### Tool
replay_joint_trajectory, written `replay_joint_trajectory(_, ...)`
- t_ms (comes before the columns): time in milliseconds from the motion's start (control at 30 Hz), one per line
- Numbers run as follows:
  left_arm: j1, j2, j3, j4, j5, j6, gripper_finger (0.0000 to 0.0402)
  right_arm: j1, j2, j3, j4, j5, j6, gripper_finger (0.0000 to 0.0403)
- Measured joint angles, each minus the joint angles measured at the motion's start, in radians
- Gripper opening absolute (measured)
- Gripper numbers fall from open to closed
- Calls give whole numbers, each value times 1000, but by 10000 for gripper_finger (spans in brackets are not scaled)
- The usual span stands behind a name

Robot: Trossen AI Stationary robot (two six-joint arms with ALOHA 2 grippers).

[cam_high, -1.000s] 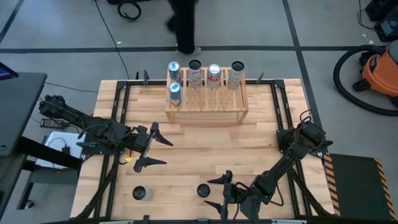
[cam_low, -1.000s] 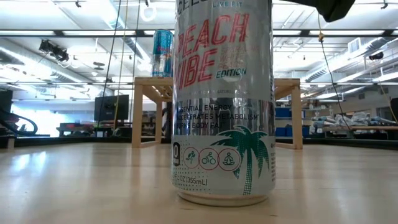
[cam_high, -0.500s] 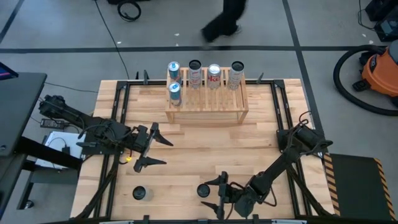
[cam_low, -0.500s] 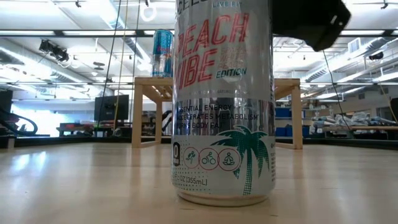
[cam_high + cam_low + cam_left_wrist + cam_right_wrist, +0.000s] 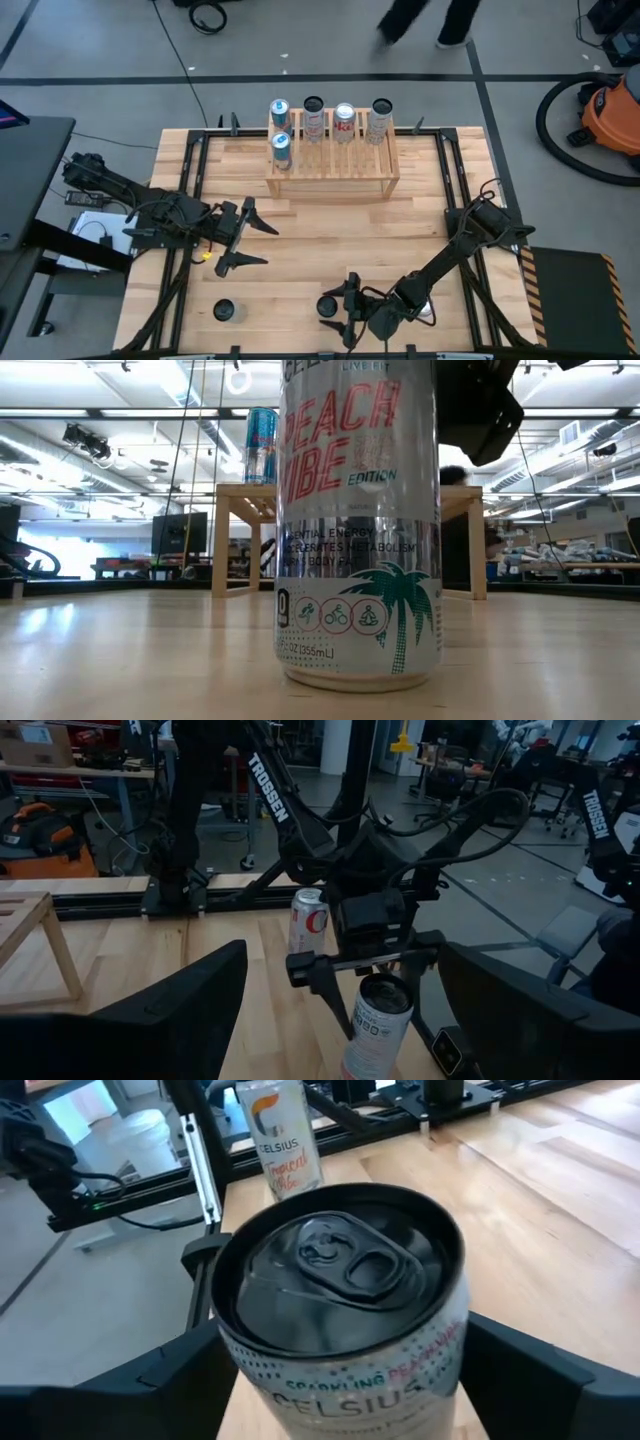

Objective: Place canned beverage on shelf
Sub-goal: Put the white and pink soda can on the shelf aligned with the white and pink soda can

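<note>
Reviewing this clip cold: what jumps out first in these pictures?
The right gripper straddles a Celsius can at the table's near edge, fingers on either side. Five cans stand on the shelf at the far edge. The left gripper waits open, mid-left.

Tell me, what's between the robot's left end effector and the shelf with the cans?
Just bare wooden tabletop. The high view shows nothing standing between the left end effector and the shelf.

The silver Celsius can [image 5: 327, 305] stands upright near the tabletop's front edge, its black lid unopened. The light-wood shelf [image 5: 333, 170] sits against the back edge, slatted top carrying five upright cans, one nearer its front left corner.
</note>
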Motion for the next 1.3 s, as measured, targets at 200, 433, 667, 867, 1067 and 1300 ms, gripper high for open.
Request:
replay_joint_trajectory(200,0,0,0,0,0,1,332,0,0,0,-1,-6,-1,282)
replay_joint_trajectory(433,0,0,0,-23,0,0,332,-16,-8,0,-2,-66,0,269)
replay_joint_trajectory(667,0,0,0,-51,0,-17,332,-91,-80,-2,-14,-240,-48,269)
replay_joint_trajectory(867,0,0,0,-61,0,-18,332,-210,-210,-1,-116,-423,-160,269)
replay_joint_trajectory(1067,0,0,0,-67,0,-17,332,-363,-343,0,-249,-546,-311,270)
replay_joint_trajectory(1300,-14,0,0,-133,0,-67,332,-589,-449,0,-335,-671,-451,270)
